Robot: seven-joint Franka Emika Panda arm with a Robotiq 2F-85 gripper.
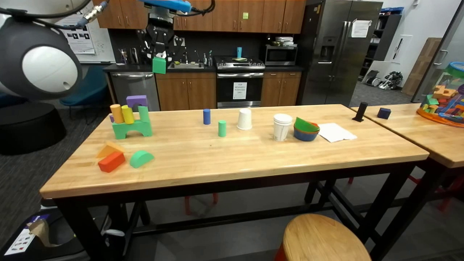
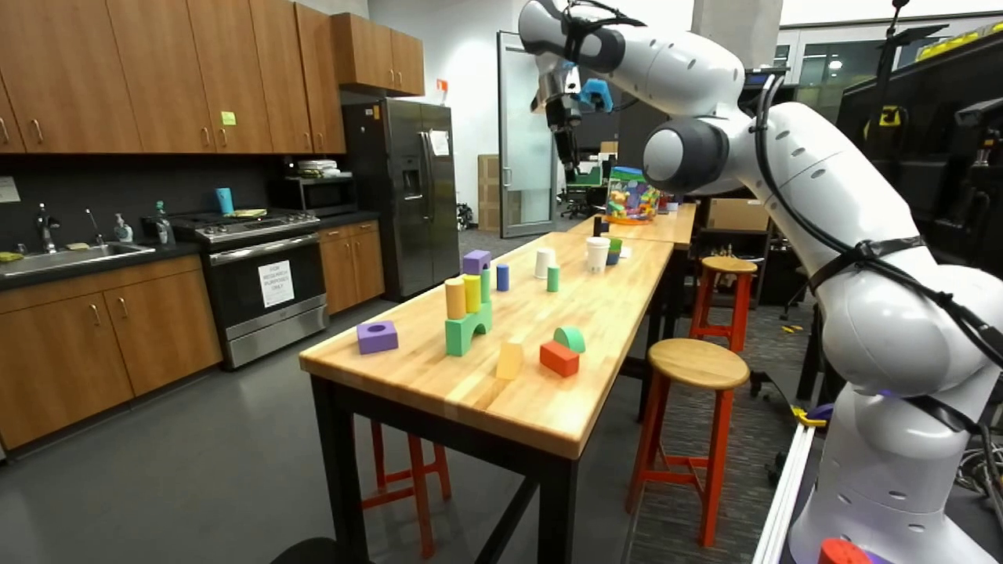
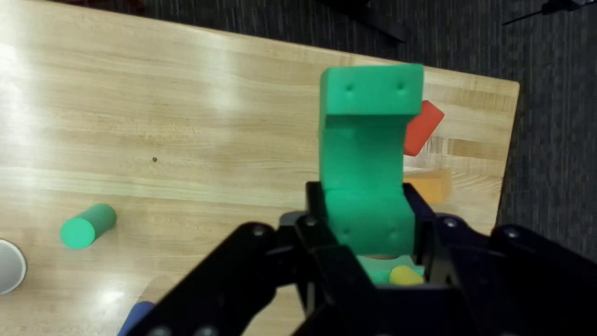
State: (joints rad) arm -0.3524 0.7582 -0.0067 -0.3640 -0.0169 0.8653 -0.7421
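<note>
- High above the surface, a green arch is held, the gripper clamped on its sides!
- Near one corner, a red brick is seen, an orange wedge just beside it.
- And by the short edge, a block tower is stacked.

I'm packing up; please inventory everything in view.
tables: two, brown, centre
held block: one, green, above table
stacked blocks: five, green, orange, yellow, purple, table end
loose blocks: four, red, orange, green, purple, same end
pegs: two, blue, green, table
cups: at least two, white, table
bowls: at least three, blue, orange, green, table
paper: one, white, beside bowls
toy tub: one, clear, second table
stools: at least three, red-legged, by tables
fridge, stove, microwave, sink: one each, grey or black, kitchen side
cupboards: many, brown, kitchen side
arm: one, white, over table
hand: one, black, shut on held block
</note>
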